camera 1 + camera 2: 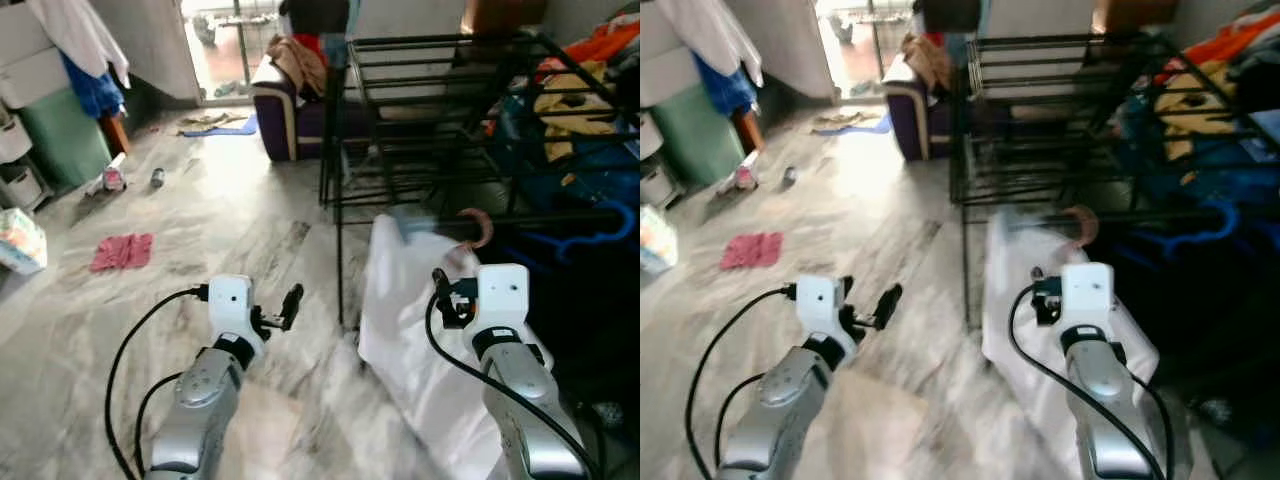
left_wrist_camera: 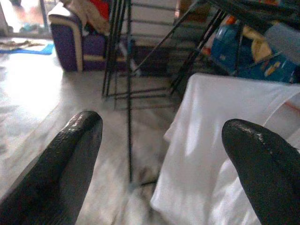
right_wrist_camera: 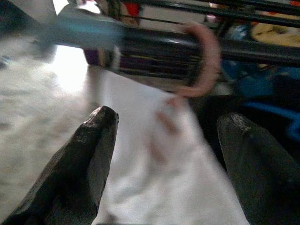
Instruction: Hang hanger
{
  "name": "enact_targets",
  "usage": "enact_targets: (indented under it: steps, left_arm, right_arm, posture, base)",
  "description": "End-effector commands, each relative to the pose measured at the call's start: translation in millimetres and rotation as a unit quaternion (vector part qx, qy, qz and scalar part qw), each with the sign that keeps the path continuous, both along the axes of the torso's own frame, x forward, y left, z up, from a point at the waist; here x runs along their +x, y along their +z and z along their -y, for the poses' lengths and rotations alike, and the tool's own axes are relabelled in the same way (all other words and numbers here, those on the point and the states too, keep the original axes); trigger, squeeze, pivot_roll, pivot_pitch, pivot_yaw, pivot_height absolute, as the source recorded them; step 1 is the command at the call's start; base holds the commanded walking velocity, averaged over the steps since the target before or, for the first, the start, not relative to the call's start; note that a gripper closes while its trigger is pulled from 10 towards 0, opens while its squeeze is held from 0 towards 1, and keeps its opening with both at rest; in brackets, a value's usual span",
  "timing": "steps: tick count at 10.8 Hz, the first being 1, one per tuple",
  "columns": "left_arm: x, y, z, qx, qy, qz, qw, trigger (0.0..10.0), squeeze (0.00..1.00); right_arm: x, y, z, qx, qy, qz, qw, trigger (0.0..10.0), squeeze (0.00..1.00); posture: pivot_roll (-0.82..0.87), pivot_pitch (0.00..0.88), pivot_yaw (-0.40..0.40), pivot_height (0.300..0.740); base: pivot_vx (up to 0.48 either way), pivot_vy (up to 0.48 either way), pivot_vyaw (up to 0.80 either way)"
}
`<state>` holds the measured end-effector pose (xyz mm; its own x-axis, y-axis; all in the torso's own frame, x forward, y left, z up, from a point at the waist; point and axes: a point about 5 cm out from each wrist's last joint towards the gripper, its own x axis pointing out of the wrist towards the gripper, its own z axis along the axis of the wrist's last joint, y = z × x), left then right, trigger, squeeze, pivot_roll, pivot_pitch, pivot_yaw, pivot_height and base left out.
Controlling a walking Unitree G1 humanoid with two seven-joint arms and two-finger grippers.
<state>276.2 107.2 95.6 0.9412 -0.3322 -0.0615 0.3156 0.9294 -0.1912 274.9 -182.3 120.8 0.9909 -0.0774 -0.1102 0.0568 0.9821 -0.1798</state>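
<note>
A pink hanger carrying a white shirt is hanging on the rack rail, both the right claw and left claw gaping empty.

The pink hanger hooks over the black rack rail. A white garment hangs from it, draping down to the floor.

In front of the drying rack, the pink hanger's body is hidden inside the blurred white shirt; only its hook shows.
</note>
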Motion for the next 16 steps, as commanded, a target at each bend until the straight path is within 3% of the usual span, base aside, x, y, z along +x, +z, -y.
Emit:
enact_targets:
  steps: [1, 3, 4, 5, 9, 10, 11, 14, 16]
  left_arm:
    - [-2.0, 0.2, 4.7, 0.003, -0.012, -0.002, 1.000, 10.0, 0.00]
    - [-2.7, -2.2, 3.6, 0.001, -0.012, -0.012, 1.000, 10.0, 0.00]
    - [-2.6, -2.8, 4.1, -0.001, -0.016, -0.015, 1.000, 10.0, 0.00]
    - [-2.1, -3.2, 4.7, 0.000, -0.020, -0.019, 1.000, 10.0, 0.00]
    - [-1.1, -4.3, 5.8, 0.003, -0.030, -0.026, 0.999, 10.0, 0.00]
    - [-2.0, -5.2, 6.6, 0.004, -0.031, -0.028, 0.999, 10.0, 0.00]
    - [-2.2, -5.3, 6.2, 0.005, -0.031, -0.028, 0.999, 10.0, 0.00]
    - [-3.0, -6.1, 4.4, 0.008, -0.027, -0.031, 0.999, 10.0, 0.00]
    - [-3.7, -6.5, 4.5, 0.009, -0.024, -0.033, 0.999, 10.0, 0.00]
  right_arm:
    - [-0.7, -2.7, 9.4, -0.005, -0.037, -0.016, 0.999, 10.0, 0.00]
    - [-16.0, -12.9, 19.1, -0.034, -0.073, -0.036, 0.996, 10.0, 0.00]
    - [-20.1, -22.4, 22.7, -0.021, -0.082, -0.067, 0.994, 10.0, 0.00]
    - [-17.3, -26.6, 26.9, -0.001, -0.078, -0.089, 0.993, 10.0, 0.00]
    - [9.1, -29.8, 42.4, 0.002, -0.044, -0.133, 0.990, 10.0, 0.00]
    - [16.0, -37.5, 39.6, 0.029, -0.023, -0.155, 0.987, 6.0, 0.00]
    - [20.6, -40.4, 37.7, 0.041, -0.017, -0.161, 0.986, 0.0, 0.00]
    - [34.4, -43.8, 26.6, 0.050, 0.006, -0.163, 0.985, 0.0, 0.00]
    - [43.9, -30.5, 23.0, 0.032, 0.003, -0.123, 0.992, 0.0, 0.00]
  posture:
    - [-0.03, 0.007, 0.040, 0.740]
    - [-0.03, 0.008, 0.039, 0.740]
    - [-0.03, 0.012, 0.042, 0.740]
    - [-0.03, 0.014, 0.046, 0.740]
    - [-0.02, 0.011, 0.049, 0.740]
    - [-0.02, 0.012, 0.046, 0.740]
    - [-0.01, 0.013, 0.043, 0.740]
    - [0.00, 0.015, 0.036, 0.740]
    - [-0.01, 0.014, 0.034, 0.740]
  base:
    - [0.000, 0.000, 0.00]
    - [0.000, 0.000, 0.00]
    - [0.000, 0.000, 0.00]
    - [0.000, 0.000, 0.00]
    - [0.000, 0.000, 0.00]
    - [0.000, 0.000, 0.00]
    - [0.000, 0.000, 0.00]
    - [0.000, 0.000, 0.00]
    - [0.000, 0.000, 0.00]
